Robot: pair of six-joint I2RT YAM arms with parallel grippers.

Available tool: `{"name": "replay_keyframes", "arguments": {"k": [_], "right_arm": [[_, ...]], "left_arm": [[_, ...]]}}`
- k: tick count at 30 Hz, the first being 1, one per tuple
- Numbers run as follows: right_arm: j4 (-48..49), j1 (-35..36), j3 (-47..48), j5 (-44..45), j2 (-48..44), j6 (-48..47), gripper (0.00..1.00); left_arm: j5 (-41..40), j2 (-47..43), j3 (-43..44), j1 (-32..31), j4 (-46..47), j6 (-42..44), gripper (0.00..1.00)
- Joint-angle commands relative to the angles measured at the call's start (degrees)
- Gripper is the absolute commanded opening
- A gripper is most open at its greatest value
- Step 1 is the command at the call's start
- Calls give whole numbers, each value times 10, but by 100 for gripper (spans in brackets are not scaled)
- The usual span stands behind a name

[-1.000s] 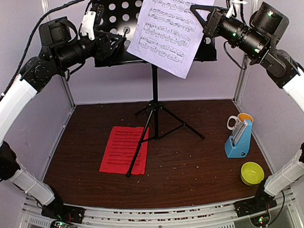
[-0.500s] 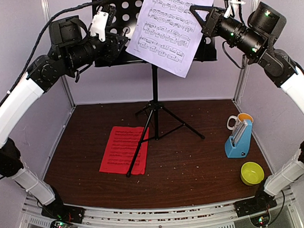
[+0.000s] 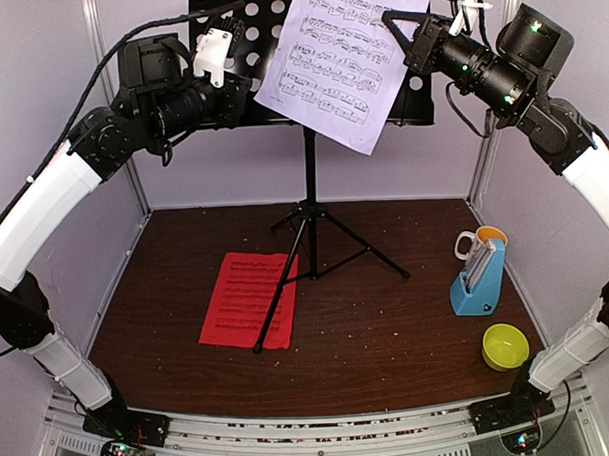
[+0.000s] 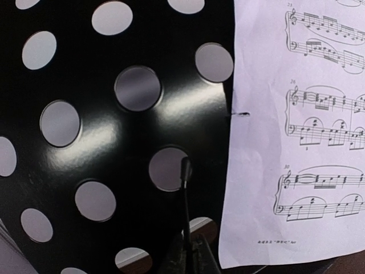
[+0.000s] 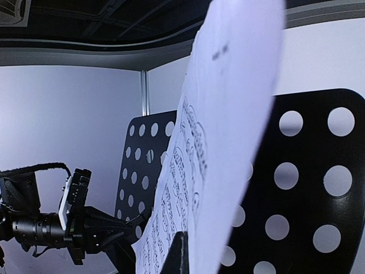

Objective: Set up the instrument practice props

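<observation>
While both arms were stretched up toward the far wall, the black music stand stood on its tripod legs near the middle of the tabletop, its perforated desk raised high at the far side. The white music sheet leaned tilted against the right half of that desk, its lower corner hanging below the ledge. The right gripper had its jaws clamped on the sheet's right edge. The left gripper pointed at the left half of the desk with its jaws drawn together; whether they touched the metal I could not tell. The red music sheet lay flat on the tabletop, left of the stand, with one tripod leg crossing its right edge. Over on the right, the blue metronome stood upright, a white mug just behind it and a yellow bowl nearer, apart from both.
</observation>
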Motion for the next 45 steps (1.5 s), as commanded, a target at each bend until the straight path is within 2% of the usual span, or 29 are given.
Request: {"name": "replay_keyframes", "arguments": {"k": [1, 8, 14, 22, 31, 36, 45], "right_arm": [[14, -3, -1, 18, -4, 1, 0], [17, -3, -6, 25, -3, -7, 0], [32, -3, -8, 17, 0, -22, 0], [24, -3, 49, -47, 47, -79, 0], [19, -4, 107, -111, 104, -206, 0], [20, -12, 145, -129, 128, -248, 0], [40, -28, 220, -223, 183, -286, 0]], "left_arm": [[-1, -21, -19, 0, 51, 7, 0], [24, -51, -81, -1, 138, 9, 0], [71, -89, -165, 0, 247, 28, 0], [111, -98, -187, 0, 270, 52, 0], [150, -117, -220, 3, 292, 84, 0], [173, -120, -226, 14, 293, 69, 0], [226, -111, -218, 30, 284, 44, 0]]}}
